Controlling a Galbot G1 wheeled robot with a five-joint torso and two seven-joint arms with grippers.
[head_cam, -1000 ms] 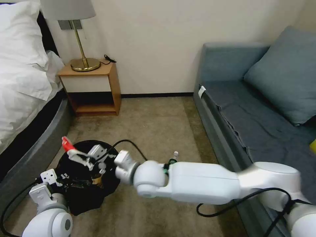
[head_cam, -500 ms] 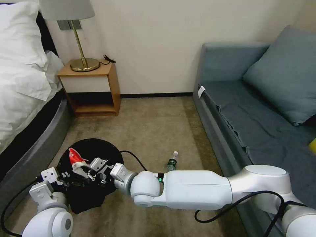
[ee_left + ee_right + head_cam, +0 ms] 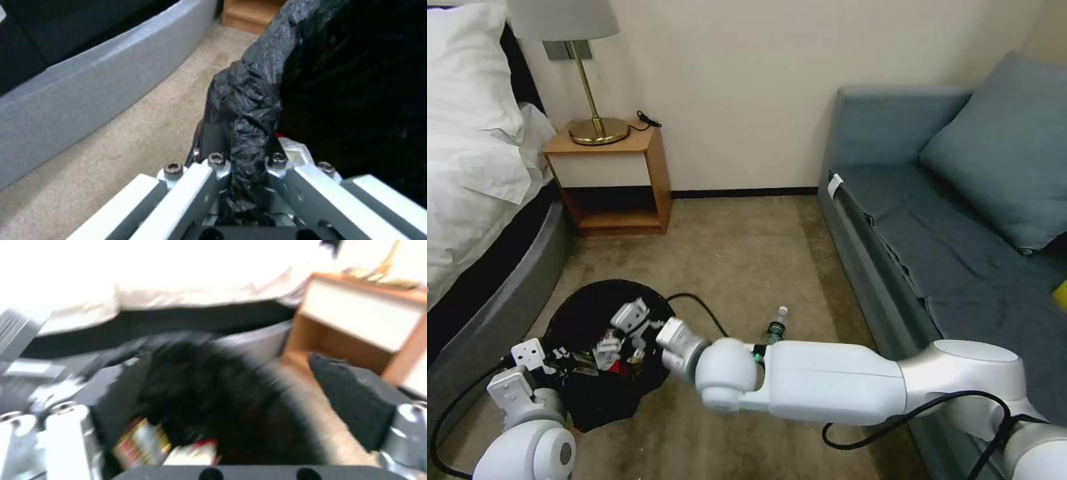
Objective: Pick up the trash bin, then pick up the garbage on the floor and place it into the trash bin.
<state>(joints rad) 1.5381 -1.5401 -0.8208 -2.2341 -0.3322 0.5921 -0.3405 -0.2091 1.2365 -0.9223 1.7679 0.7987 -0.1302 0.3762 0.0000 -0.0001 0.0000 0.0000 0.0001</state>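
Trash bin, round and lined with a crinkled black bag, sits on the beige carpet between the grey bed base and the sofa; the left hand is clamped on its near rim. The right hand hangs over the bin's mouth, fingers spread and empty, above a red-and-white packet and a shiny wrapper inside. Beyond the right arm, a small clear bottle lies on the carpet, and farther back a wooden nightstand stands by the wall.

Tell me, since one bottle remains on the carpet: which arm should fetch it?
Probably the right: its gripper hangs open over the trash bin, near the bottle; the left gripper clamps the bin's rim.
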